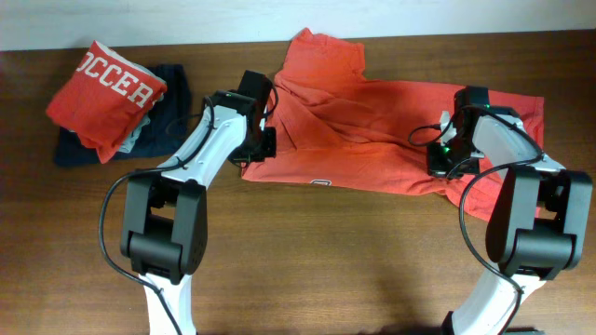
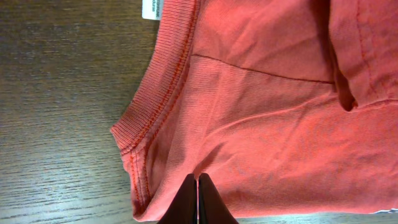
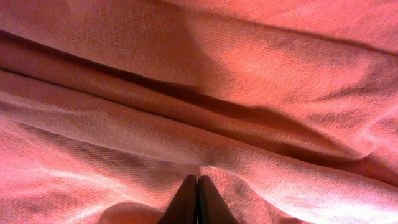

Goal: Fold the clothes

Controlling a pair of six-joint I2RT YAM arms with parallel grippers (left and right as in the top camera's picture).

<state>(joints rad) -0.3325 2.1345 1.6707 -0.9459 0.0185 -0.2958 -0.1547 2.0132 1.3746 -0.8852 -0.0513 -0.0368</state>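
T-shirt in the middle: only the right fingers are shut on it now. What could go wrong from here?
1. The left fingers pinch only a small pucker of the T-shirt beside the ribbed collar; it may slip out on lifting.
2. Under the right fingers the cloth lies in deep ridges, so they may have caught extra layers and the fold could drag crooked.

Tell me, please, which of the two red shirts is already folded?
The red shirt with white lettering at far left, a compact bundle atop the navy garment; the other red shirt lies spread out and rumpled.
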